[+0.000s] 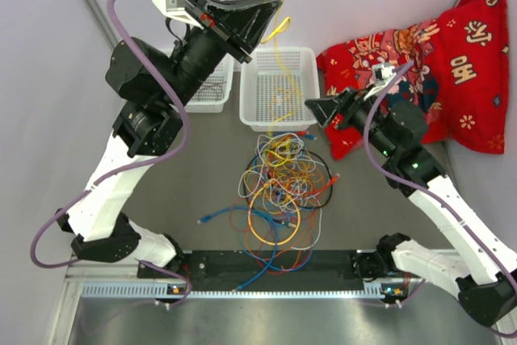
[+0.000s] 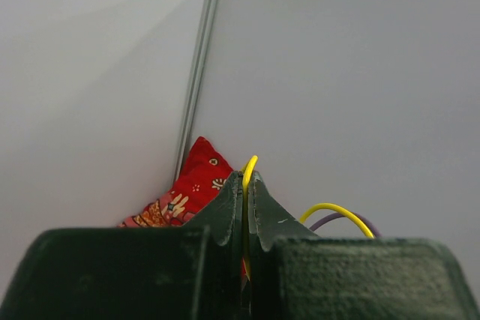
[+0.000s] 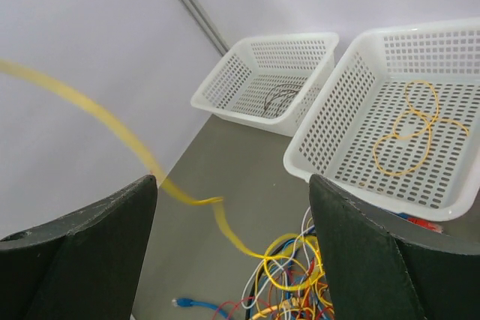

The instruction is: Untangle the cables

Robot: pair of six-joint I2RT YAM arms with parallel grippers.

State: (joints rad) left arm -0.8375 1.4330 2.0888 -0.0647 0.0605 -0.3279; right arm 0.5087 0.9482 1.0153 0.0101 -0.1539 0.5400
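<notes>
A tangled pile of cables in yellow, orange, blue, white, red and black lies mid-table. My left gripper, raised high at the back, is shut on a yellow cable that hangs down over the middle basket towards the pile. In the left wrist view that yellow cable is pinched between the closed jaws of the left gripper. My right gripper hovers open, right of the basket and above the pile. In the right wrist view the right gripper frames the blurred yellow cable and the pile, holding nothing.
Two white mesh baskets stand at the back. The middle basket holds a loose yellow cable; the left basket holds a dark cable. A red patterned cushion fills the back right corner. Grey walls close in at left and back.
</notes>
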